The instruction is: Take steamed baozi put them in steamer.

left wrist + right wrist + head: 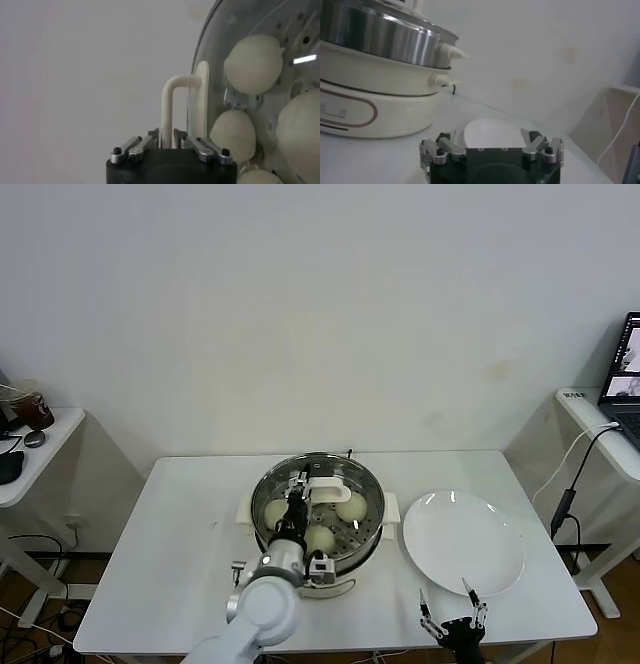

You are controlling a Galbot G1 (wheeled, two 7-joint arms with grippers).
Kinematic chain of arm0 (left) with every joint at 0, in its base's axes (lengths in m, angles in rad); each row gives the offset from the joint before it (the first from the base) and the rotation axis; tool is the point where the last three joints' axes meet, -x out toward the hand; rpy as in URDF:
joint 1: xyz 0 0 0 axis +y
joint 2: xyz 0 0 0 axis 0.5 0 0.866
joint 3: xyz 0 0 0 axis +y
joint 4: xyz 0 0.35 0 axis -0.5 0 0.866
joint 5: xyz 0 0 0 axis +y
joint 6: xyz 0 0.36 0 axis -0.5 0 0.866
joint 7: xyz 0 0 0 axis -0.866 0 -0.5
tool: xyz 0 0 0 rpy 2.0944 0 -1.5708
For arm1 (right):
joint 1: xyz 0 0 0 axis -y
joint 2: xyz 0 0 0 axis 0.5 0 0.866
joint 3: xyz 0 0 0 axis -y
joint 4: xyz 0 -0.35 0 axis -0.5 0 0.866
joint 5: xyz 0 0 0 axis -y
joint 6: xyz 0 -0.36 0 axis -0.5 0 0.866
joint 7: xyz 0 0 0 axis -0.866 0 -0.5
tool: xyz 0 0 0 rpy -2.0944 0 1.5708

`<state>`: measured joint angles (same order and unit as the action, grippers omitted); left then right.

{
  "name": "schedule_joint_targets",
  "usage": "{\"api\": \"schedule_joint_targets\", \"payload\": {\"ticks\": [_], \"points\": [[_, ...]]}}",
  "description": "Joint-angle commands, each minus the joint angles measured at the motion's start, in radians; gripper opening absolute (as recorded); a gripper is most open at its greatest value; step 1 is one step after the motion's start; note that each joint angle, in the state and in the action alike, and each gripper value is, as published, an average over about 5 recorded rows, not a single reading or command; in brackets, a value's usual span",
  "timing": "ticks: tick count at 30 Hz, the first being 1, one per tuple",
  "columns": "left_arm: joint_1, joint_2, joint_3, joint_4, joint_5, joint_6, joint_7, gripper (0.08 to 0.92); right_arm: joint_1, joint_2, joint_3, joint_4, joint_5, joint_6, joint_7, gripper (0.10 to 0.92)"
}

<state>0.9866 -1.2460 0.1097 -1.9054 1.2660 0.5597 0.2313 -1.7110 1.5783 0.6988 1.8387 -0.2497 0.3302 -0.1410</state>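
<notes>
The steamer [318, 514] sits mid-counter [180, 524] and serves as the landmark: inside it, on the perforated tray, lie the steamed baozi [351, 507], three plainly seen in the head view and a fourth edge showing in the left wrist view, so the loading looks done. Just to the steamer's right on the counter is the white plate [463, 542], bare. The left claw [166, 141] is directly over the steamer, its fingers opening around the white handle [170, 107] of the glass lid [318, 502], which appears to rest on or just above the steamer's rim. The step in hand seems to be seating that lid. To do it well, keep the lid level and centred over the rim, lower it straight so the glass does not scrape the steel or press the buns, and release only once it sits flush all round, then draw straight back clear of the handle. The right claw [492, 148] waits spread wide, holding nothing, low at the counter's near edge, right of the steamer and below the plate.
</notes>
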Motion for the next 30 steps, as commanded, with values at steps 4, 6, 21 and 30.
{"api": "schedule_joint_targets", "payload": {"ticks": [4, 6, 21, 30], "points": [[0.263, 0.117, -0.135, -0.266, -0.530, -0.121, -0.235, 0.519, -0.009, 0.001, 0.003, 0.008, -0.010, 0.001, -0.002, 0.823], [0.342, 0.127, -0.187, -0.325, -0.633, -0.160, -0.270, 0.580, -0.011, 0.001, 0.002, 0.011, -0.012, 0.000, -0.002, 0.823], [0.987, 0.078, -0.759, -0.417, -1.593, -0.684, -0.387, 0.822, -0.050, -0.058, -0.079, 0.062, 0.245, -0.057, -0.051, 0.823], [1.002, 0.048, -0.692, -0.171, -1.684, -0.865, -0.274, 0.823, -0.134, -0.133, -0.136, 0.114, 0.265, -0.143, -0.022, 0.823]]}}
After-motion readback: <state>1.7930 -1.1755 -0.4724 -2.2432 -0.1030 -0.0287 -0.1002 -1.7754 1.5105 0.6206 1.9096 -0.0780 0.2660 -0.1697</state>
